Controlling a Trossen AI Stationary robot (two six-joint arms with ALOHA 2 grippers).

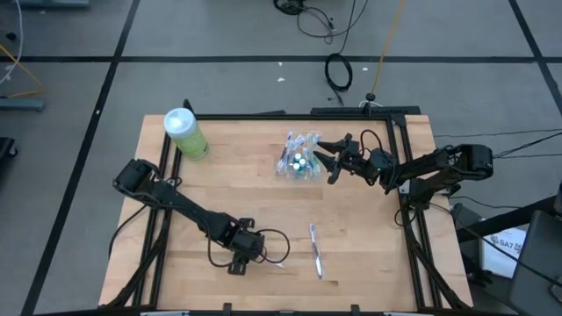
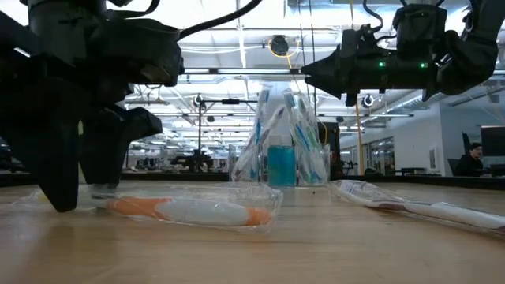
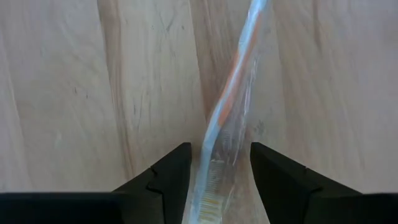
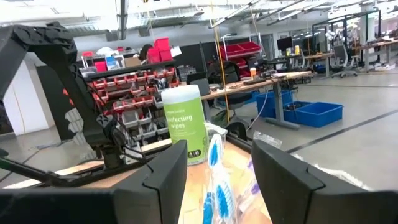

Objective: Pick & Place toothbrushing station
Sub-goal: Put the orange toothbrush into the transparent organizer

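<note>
While most brushes stand in the cup (image 1: 299, 162), the open left pincer (image 1: 263, 256) straddles a wrapped toothbrush (image 3: 227, 118) on the bench (image 1: 369, 228); the right pincer (image 1: 321, 161) hovers open by the cup.

Light-green wipes bottle (image 1: 185, 132) upright at table's (image 1: 246, 184) far-left corner

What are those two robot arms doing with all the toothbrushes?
The left gripper is down at the table's front with its jaws open around a wrapped orange toothbrush lying on the wood. The right gripper waits, open, beside the clear cup full of toothbrushes. Another wrapped toothbrush lies nearby.
</note>
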